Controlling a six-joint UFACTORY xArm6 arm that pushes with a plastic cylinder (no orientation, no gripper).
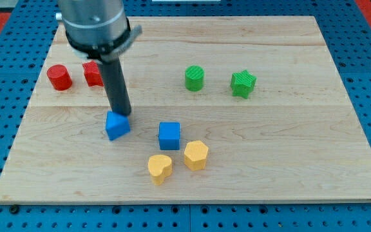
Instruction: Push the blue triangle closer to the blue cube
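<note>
My tip [122,114], the lower end of the straight dark rod, sits at the upper edge of the small blue triangular block [117,125], touching it or very nearly so; the exact contact cannot be made out. There is no pincer on this arm, only the rod, so nothing is gripped.

The blue triangular block lies just below my tip on the pale wooden worktop [288,154]. The blue cube-shaped block [169,135] rests to the view's right of my tip and a little lower, near the triangle but apart from it.

Below and to the right of my tip, beyond the cube, lie a yellow heart-shaped block [160,169] and a yellow hexagonal block [196,155], close together.

Up and to the left of my tip stands a red cylindrical block [60,77], with a second red block [93,74] partly hidden behind the rod. Far to the right and higher are a green cylindrical block [194,78] and a green star-shaped block [243,84].
</note>
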